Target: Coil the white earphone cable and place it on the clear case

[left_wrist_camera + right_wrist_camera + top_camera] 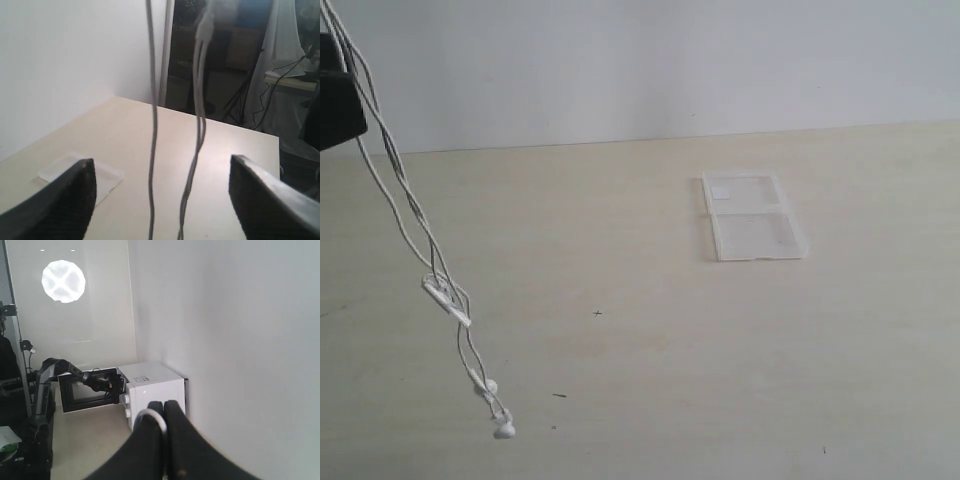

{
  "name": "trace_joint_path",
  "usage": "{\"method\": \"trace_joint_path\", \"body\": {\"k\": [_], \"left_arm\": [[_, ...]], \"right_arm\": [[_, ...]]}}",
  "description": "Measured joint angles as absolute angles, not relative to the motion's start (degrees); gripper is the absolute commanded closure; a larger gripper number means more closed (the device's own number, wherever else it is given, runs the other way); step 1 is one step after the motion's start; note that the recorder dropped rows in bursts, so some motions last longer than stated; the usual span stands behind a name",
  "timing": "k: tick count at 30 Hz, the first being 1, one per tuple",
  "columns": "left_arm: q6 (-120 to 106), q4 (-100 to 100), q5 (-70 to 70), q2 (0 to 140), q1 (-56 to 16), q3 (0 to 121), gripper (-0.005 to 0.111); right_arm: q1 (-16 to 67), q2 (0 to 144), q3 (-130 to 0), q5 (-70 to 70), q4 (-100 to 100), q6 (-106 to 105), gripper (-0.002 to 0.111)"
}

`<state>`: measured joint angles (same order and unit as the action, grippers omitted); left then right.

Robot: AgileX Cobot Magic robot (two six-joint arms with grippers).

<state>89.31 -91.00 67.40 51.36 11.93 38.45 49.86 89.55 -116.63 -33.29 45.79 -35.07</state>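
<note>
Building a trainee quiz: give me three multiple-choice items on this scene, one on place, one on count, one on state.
1. Where is the clear case? A flat on the table; B in a claw; C on the floor.
2. How many earbuds hang from the white earphone cable? A one; B two; C four.
3. The left claw is: A open; B shut on the cable; C shut, empty.
Answers: A, it lies on the tabletop; B, two buds show; A, its jaws stand wide around hanging strands.
</note>
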Motion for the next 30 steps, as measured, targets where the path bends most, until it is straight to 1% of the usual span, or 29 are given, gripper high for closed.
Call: {"method": "trace_joint_path", "body": {"k": [30], "left_arm": [[89.07, -91.62, 69.48, 51.6, 11.93, 38.45, 0.036]], "right_arm": [[49.86, 89.55, -116.63, -31.88, 46.7, -35.39, 0.108]]}}
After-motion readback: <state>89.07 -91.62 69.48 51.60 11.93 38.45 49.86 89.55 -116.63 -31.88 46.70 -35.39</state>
